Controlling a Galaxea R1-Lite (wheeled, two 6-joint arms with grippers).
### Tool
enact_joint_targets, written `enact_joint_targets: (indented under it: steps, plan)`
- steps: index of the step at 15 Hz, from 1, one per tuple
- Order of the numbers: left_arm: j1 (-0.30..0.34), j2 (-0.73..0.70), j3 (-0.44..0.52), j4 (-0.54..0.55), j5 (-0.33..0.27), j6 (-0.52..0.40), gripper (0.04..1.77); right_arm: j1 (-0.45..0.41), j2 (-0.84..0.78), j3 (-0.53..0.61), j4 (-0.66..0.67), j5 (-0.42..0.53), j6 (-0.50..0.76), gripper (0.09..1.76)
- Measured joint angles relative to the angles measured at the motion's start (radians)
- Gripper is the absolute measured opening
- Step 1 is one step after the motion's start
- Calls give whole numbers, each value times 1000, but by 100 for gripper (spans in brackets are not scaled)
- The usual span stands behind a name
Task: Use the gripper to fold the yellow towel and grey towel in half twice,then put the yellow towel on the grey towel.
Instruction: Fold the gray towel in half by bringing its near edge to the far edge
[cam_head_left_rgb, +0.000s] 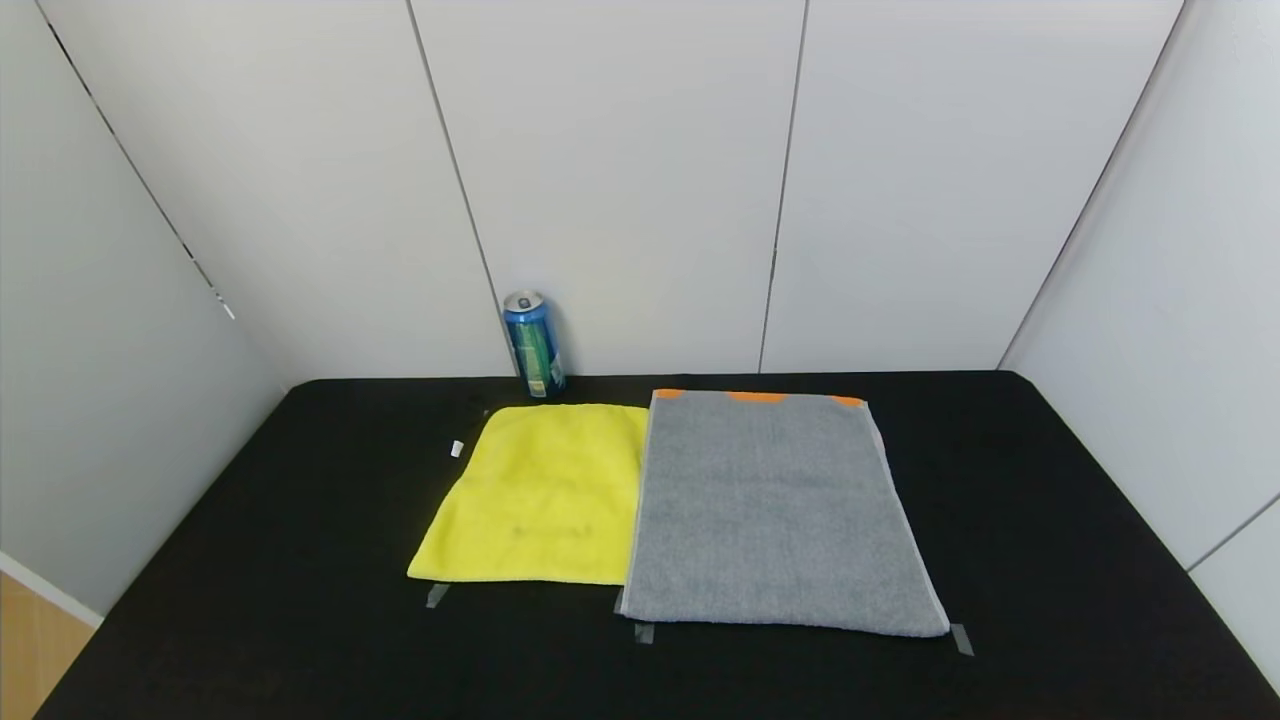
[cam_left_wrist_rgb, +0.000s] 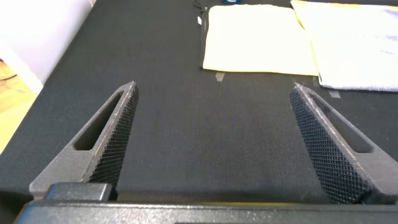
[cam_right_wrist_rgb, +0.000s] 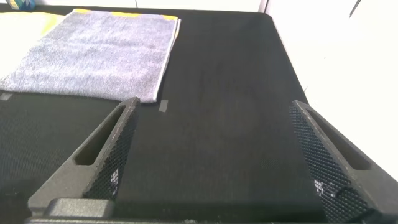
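The yellow towel (cam_head_left_rgb: 540, 495) was soft, smooth-napped cloth with a matt face. The grey towel (cam_head_left_rgb: 770, 510) looked like rougher looped terry. The surface (cam_head_left_rgb: 1050, 560) wore a matt black woven cover. The can (cam_head_left_rgb: 534, 345) was glossy metal. Both the left claw (cam_left_wrist_rgb: 214, 109) and right claw (cam_right_wrist_rgb: 214, 124) had matt black fingers with knurled, cross-hatched inner pads

We saw the yellow towel (cam_head_left_rgb: 540, 495) lying flat mid-table, its right edge touching the larger, unfolded grey towel (cam_head_left_rgb: 775, 515), orange marks toward the far edge.
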Motion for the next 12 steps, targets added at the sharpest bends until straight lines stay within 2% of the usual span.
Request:
enact_joint_targets:
  steps: [12]
  plan:
    - [0, 0, 0, -4, -1, 4, 172, 0, 0, 0, 3, -1, -7, 171]
